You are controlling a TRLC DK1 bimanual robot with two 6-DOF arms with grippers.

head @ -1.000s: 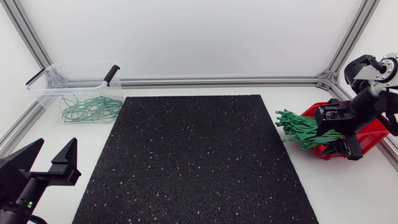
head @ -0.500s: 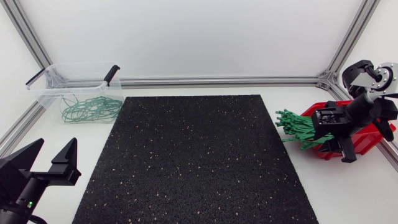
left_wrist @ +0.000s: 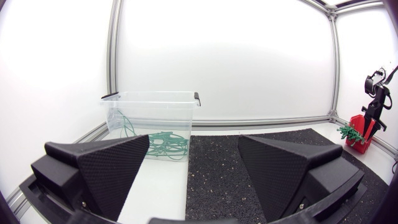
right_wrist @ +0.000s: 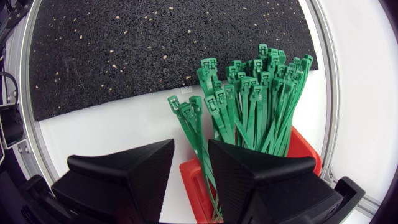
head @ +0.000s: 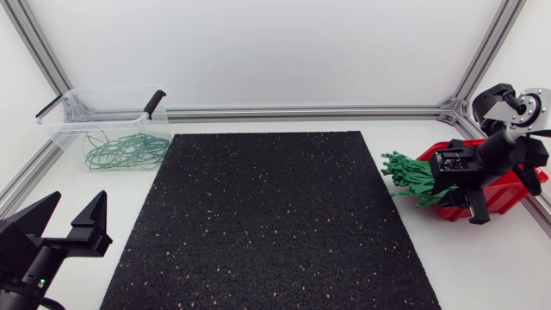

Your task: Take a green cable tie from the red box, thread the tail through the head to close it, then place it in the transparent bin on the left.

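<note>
**Head view.**
- Right claw point(head: 469, 205): low over the red box point(head: 519, 191) at the worktop's point(head: 482, 267) right edge.
- Green cable ties point(head: 411, 176): loose bundle, heads fanned out of the box twd the black mat point(head: 267, 215).
- Left claw point(head: 65, 217): near corner, spread wide, holding nothing.
- Transparent bin point(head: 60, 131): far left, closed ties point(head: 125, 151) lying inside.

**Left wrist view.**
- Left claw point(left_wrist: 194, 140): fingers wide apart, nothing btwn.
- Bin point(left_wrist: 149, 104): ahead of it.
- Red box point(left_wrist: 357, 129): well apart, far across the mat.

**Right wrist view.**
- Right claw point(right_wrist: 191, 146): part spread, narrow gap. A few ties run thru the gap, not clamped, since bare worktop shows beside them.
- Bundle point(right_wrist: 255, 99): heads point away from the claw, tails down in the box point(right_wrist: 300, 152).

**Handling (est.).**
- Ties are light, springy, slick nylon, and prob. tangle w/ neighbours.
- Best hold: one outlying strap at mid-length, clear of the head, so head and tail are both free for threading.
</note>
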